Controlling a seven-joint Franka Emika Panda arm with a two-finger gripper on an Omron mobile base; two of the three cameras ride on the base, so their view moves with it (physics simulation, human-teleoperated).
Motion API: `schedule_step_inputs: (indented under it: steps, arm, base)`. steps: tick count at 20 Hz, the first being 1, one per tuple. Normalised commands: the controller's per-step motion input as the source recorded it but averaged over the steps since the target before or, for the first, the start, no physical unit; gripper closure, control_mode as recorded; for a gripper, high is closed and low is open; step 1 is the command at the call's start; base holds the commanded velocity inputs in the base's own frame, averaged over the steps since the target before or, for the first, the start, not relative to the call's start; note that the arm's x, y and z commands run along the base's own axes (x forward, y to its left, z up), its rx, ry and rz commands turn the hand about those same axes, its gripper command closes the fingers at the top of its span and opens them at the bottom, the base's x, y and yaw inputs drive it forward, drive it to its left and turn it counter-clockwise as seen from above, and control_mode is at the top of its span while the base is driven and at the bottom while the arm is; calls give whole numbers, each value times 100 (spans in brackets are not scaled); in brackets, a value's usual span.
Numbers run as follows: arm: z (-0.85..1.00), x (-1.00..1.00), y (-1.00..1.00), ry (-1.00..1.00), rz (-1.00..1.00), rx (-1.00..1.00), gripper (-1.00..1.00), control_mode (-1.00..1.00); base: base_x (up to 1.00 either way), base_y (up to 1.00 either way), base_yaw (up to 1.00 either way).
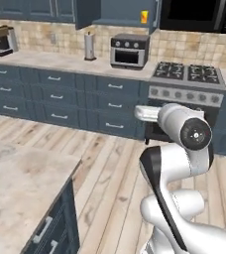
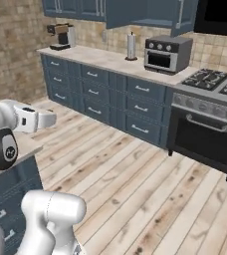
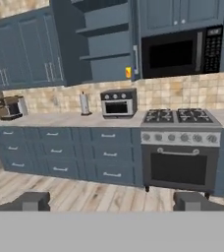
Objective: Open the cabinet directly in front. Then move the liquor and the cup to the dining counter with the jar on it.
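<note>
Cabinet (image 3: 101,42) doors are standing open above the toaster oven (image 3: 118,102), the cup (image 3: 128,72) sitting on its bottom shelf. Gripper (image 3: 112,201) is hanging wide and empty, well away; the base should be driving closer before reaching.

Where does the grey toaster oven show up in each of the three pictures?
Left base view: toaster oven on the far counter, upper middle, left of the gas stove.
Right base view: toaster oven on the counter, upper right of centre, left of the stove.
Hand view: toaster oven at mid-height, just right of centre, left of the stove.
Shared landmark: the paper towel roll stands just to its left.
</note>
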Motion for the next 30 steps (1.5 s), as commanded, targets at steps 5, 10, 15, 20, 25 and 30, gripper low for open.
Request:
schedule_step_inputs:
  steps: [5, 10, 15, 20, 25, 30]
  arm:
    - [0, 0, 0, 0, 0, 0, -100, 100]
    - [0, 0, 0, 0, 0, 0, -100, 100]
    - [0, 0, 0, 0, 0, 0, -100, 100]
    - [0, 0, 0, 0, 0, 0, -100, 100]
    - [0, 0, 0, 0, 0, 0, -100, 100]
    - [0, 0, 0, 0, 0, 0, -100, 100]
  base:
    - [100, 1, -30]
    - [100, 0, -22]
    - [100, 0, -20]
    - [100, 7, -17]
    - [100, 51, -19]
    - [100, 100, -19]
